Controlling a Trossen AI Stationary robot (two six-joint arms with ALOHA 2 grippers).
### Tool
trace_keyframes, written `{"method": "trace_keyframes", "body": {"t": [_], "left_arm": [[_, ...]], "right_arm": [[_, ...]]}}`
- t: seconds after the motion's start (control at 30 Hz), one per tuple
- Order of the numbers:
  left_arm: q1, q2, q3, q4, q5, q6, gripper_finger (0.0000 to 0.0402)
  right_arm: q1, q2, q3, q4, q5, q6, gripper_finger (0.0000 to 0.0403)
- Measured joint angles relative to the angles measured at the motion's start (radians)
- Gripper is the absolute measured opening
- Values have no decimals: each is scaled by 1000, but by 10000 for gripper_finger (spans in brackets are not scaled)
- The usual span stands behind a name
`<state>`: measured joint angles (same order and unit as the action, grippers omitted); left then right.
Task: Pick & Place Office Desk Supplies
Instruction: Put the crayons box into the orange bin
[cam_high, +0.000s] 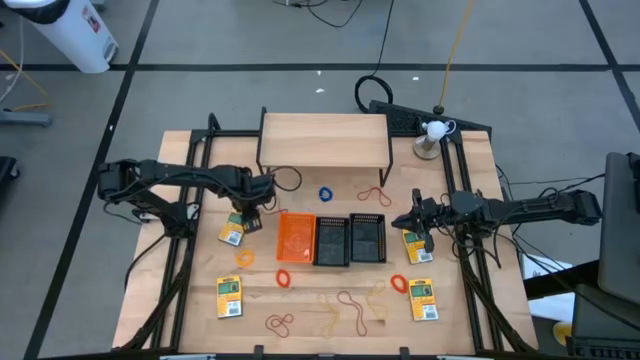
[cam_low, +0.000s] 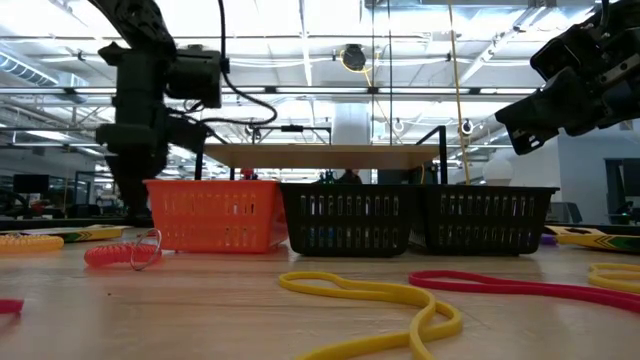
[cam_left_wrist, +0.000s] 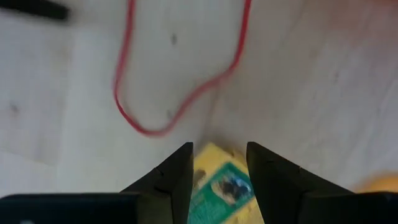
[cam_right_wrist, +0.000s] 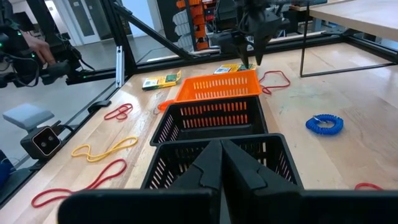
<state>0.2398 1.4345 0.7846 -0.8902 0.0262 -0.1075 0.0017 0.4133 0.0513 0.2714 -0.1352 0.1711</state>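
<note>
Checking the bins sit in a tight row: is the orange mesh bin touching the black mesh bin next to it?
Touching. The low view shows the orange mesh bin meeting the neighbouring black mesh bin with no gap.

Seen from above, three mesh bins sit side by side in the middle of the counter (cam_high: 150, 280): an orange bin (cam_high: 296, 238) and two black bins (cam_high: 332, 240) (cam_high: 367, 238). Behind them stands a wooden shelf (cam_high: 325, 139). The left end effector (cam_high: 247, 214) hangs just left of the orange bin, over a yellow-and-green pack (cam_high: 233, 232). The right end effector (cam_high: 418, 222) is just right of the black bins, above another pack (cam_high: 417, 246). Two more packs (cam_high: 230, 297) (cam_high: 423, 301) lie nearer the front edge, among loose rubber bands (cam_high: 340, 310).
</note>
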Motion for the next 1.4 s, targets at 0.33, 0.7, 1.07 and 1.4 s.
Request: {"method": "trace_keyframes", "body": {"t": [0.33,0.7,1.07,1.4], "left_arm": [[-1,6,-20,-16,-21,-4,149],[0,6,-24,2,-69,0,149],[0,5,-81,65,51,6,149],[0,5,-80,66,87,7,102]], "right_arm": [[0,0,0,-1,0,0,0],[0,0,0,-21,0,0,0],[0,0,0,-22,1,0,0],[0,0,0,-22,2,0,0]]}}
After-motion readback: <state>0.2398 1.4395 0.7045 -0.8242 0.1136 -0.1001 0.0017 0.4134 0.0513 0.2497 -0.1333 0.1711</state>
